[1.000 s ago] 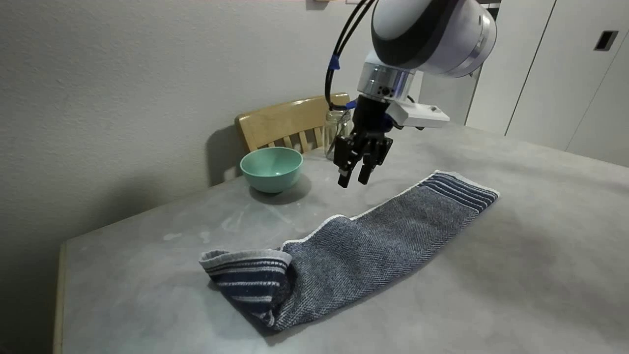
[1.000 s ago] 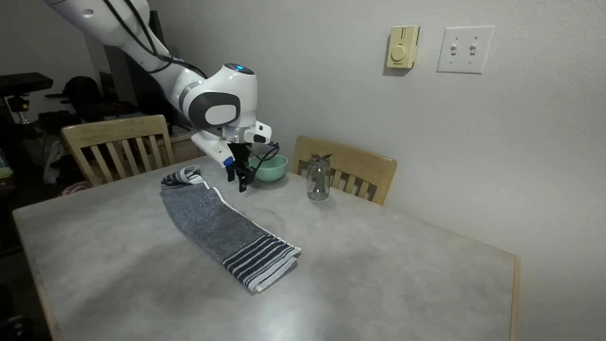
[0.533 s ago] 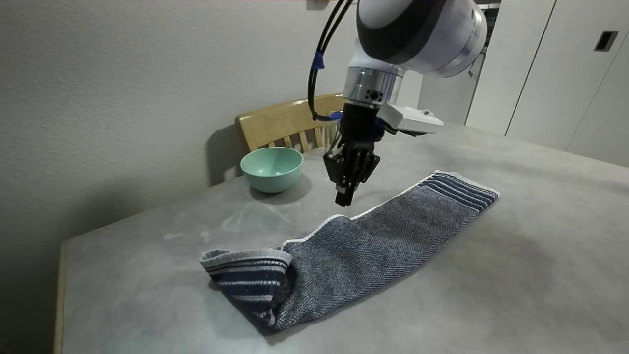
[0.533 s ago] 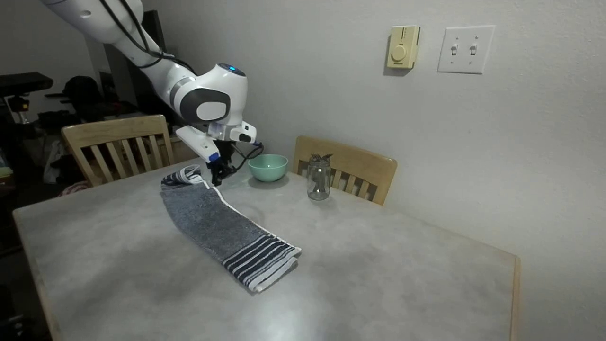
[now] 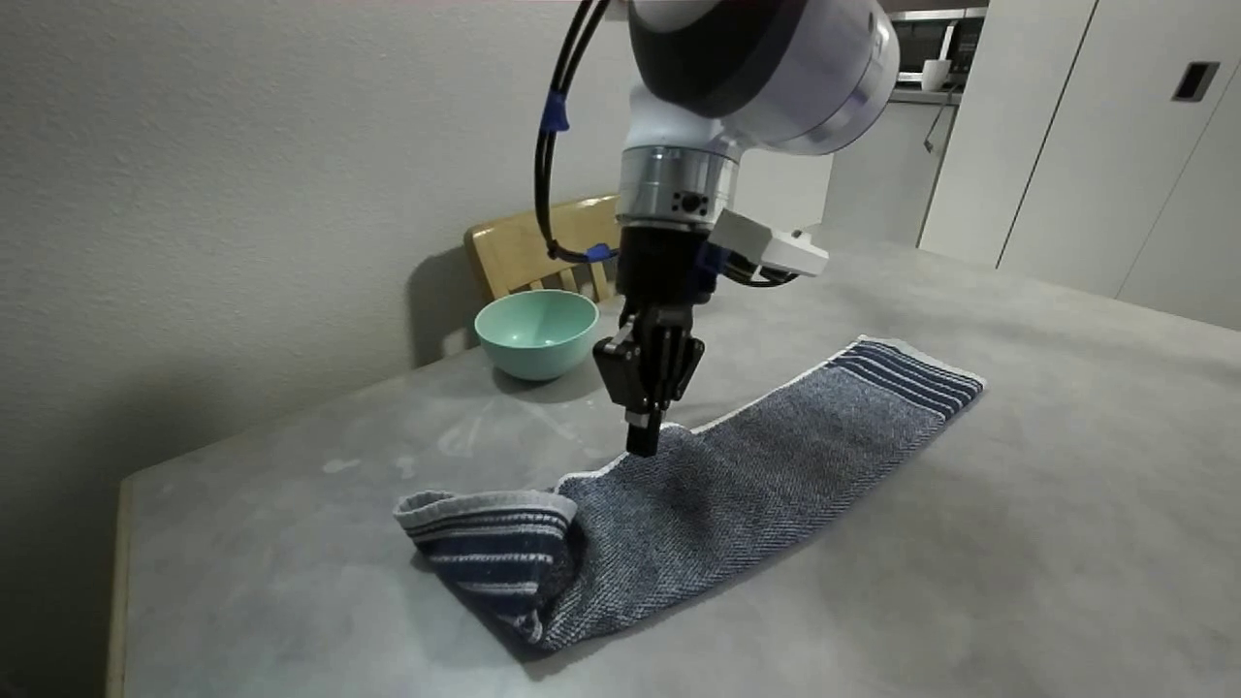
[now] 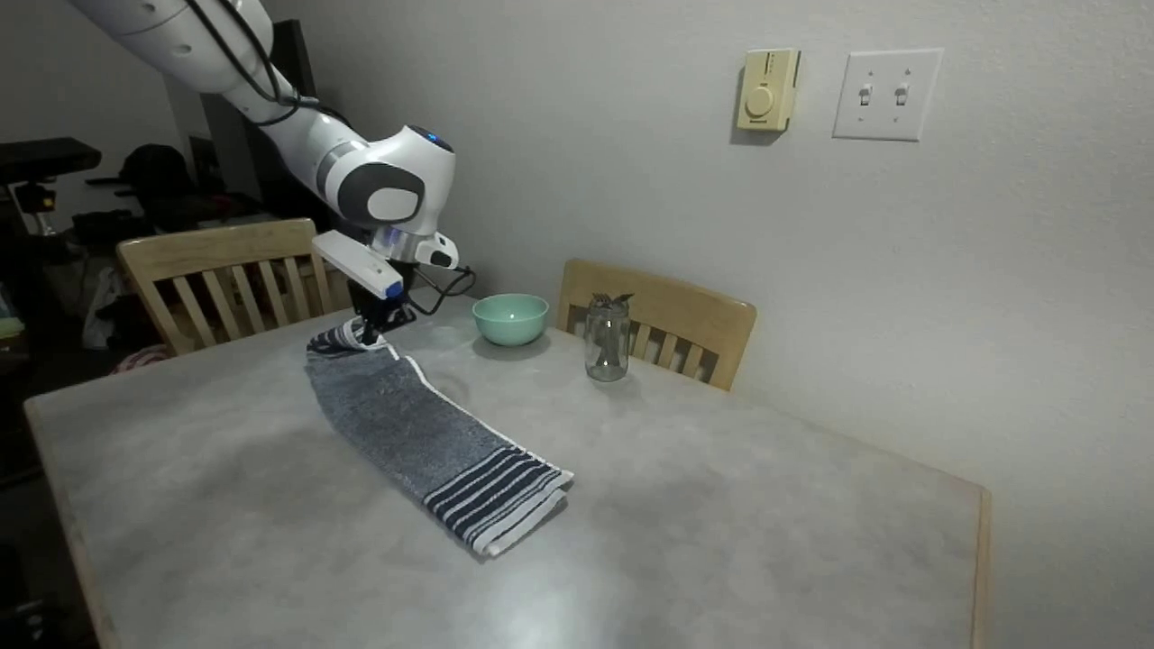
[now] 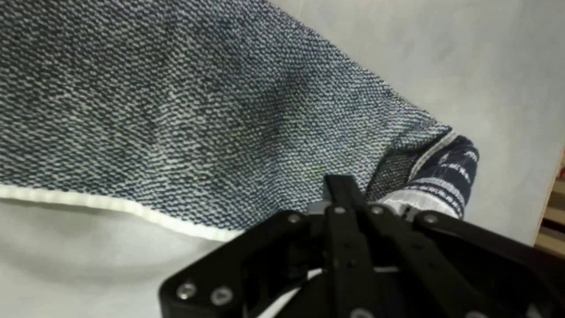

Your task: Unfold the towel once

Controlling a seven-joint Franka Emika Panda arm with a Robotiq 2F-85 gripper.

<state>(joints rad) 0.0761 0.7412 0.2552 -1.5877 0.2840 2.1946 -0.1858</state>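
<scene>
The blue-grey towel (image 5: 776,465) lies as a long narrow strip on the table, seen in both exterior views. Its striped far end (image 6: 496,496) is flat, with layered edges showing. At the opposite end a striped corner (image 5: 494,543) is folded back on itself and stands up a little. My gripper (image 5: 642,448) points down with its fingers pressed together and no cloth visible between them. In an exterior view it overlaps the towel's white-edged long side, close to the folded corner. The wrist view has the fingertips (image 7: 342,180) over the towel beside that corner; contact cannot be told.
A teal bowl (image 6: 510,320) stands near the wall, behind the towel. The glass jar (image 6: 607,347) with cutlery is further along the same side. Wooden chairs (image 6: 667,315) stand at the table's edges. Bare tabletop (image 5: 1066,543) surrounds the towel.
The gripper has gone from open to shut. It has moved level, away from the jar, towards the folded striped corner. The towel lies as before.
</scene>
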